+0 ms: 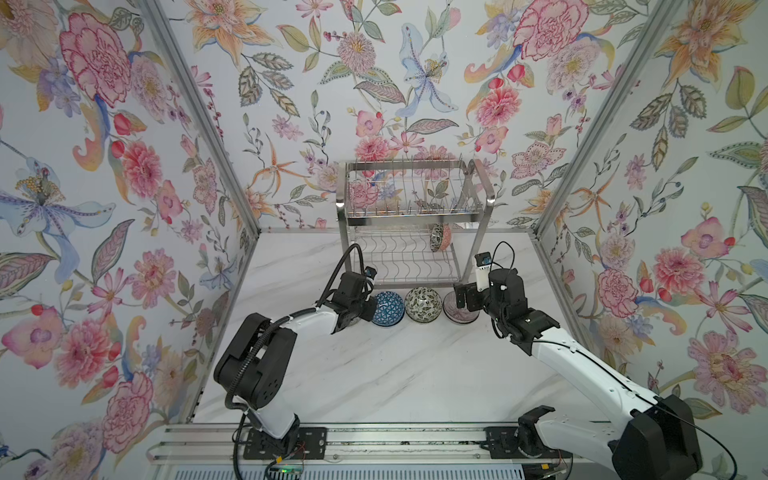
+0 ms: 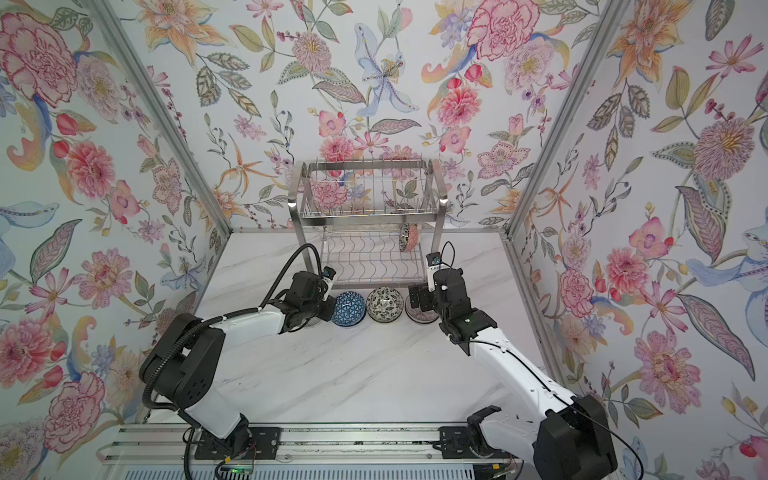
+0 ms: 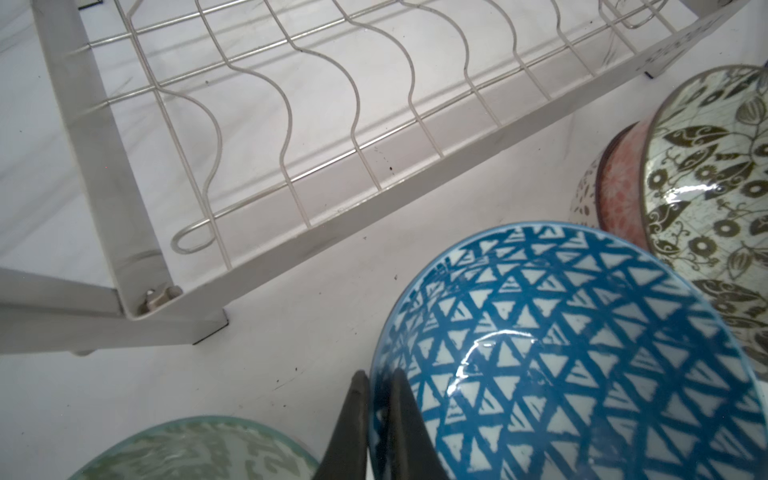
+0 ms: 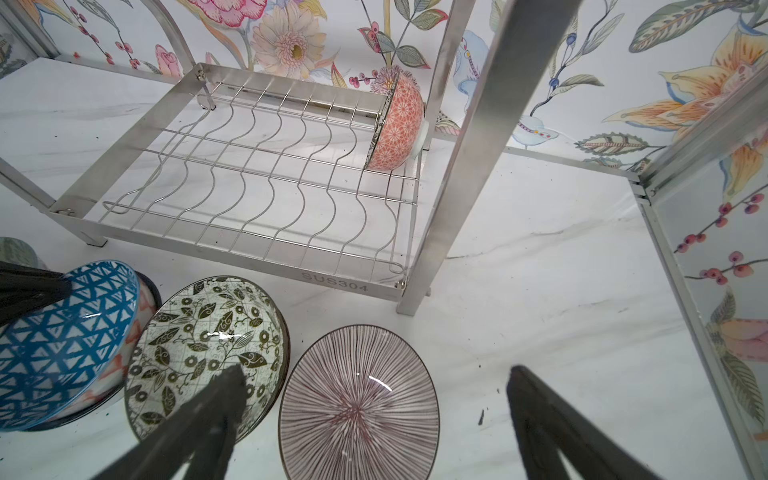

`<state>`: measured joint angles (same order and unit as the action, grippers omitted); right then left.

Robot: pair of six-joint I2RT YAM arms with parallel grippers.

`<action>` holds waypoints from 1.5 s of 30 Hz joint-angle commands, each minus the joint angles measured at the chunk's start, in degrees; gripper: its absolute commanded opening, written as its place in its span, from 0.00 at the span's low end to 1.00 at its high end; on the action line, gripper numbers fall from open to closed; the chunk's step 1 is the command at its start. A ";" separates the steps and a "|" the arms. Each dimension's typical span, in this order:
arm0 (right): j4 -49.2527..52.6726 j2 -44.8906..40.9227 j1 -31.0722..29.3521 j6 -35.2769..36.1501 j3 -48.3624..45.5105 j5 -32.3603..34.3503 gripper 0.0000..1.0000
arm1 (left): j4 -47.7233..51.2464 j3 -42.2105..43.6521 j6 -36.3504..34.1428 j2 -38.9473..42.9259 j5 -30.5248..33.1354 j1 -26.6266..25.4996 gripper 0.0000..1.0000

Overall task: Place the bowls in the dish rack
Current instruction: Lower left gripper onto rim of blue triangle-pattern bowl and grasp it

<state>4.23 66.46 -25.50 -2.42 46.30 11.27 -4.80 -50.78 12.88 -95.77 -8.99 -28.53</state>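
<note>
My left end effector [image 3: 378, 374] is closed on the left rim of the blue triangle bowl [image 1: 388, 308] — one finger inside the rim, one outside, as the left wrist view shows. The bowl sits tipped on top of another bowl, and it lies to the right of my wrist, so its weight hangs off to that side. A pale green bowl [image 3: 195, 449] sits just to the left of that grip.

The dish rack [image 1: 415, 285] stands just beyond the row of bowls, towards the far wall. I judge that the coming move turns on that: up off the stack, then away from me, over the front band and into the lower tier. Its wavy wires run near to far, so the bowl should go in on edge.

Next to the right, the leaf bowl [image 1: 422, 304] touches the blue one and may get nudged as I lift.

Further right, my right end effector [image 4: 374, 374] hangs wide open and holds nothing, its fingers astride the purple striped bowl [image 4: 359, 403], which rests flat on the bench [image 1: 395, 374].

A red lattice bowl [image 1: 439, 237] already stands on edge at the far right of the lower tier.
</note>
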 commanded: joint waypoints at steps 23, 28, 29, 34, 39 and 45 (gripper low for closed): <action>0.96 -2.22 0.83 -0.56 -1.49 -0.63 0.99 | 8.18 -3.97 -2.78 5.76 4.40 -0.33 0.00; 0.96 -2.28 0.99 -0.57 -1.68 -0.61 0.99 | 8.71 -4.39 -2.99 5.76 4.60 -0.45 0.00; 0.96 -2.21 0.98 -0.57 -1.73 -0.63 0.99 | 8.67 -4.45 -3.02 5.74 4.52 -0.42 0.00; 0.96 -2.12 1.15 -0.66 -1.75 -0.80 0.99 | 8.84 -4.66 -3.04 5.69 4.51 -0.61 0.00; 0.96 -2.08 1.23 -0.67 -1.75 -0.81 0.99 | 9.19 -5.00 -3.04 5.77 4.57 -0.69 0.00; 1.00 -2.03 1.31 -0.75 -1.84 -0.96 0.99 | 9.21 -5.18 -3.11 5.76 4.52 -0.73 0.06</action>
<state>4.93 65.19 -24.60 -2.44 45.19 10.87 3.46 -54.30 10.90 -91.00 -5.52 -28.69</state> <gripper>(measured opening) 0.992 0.059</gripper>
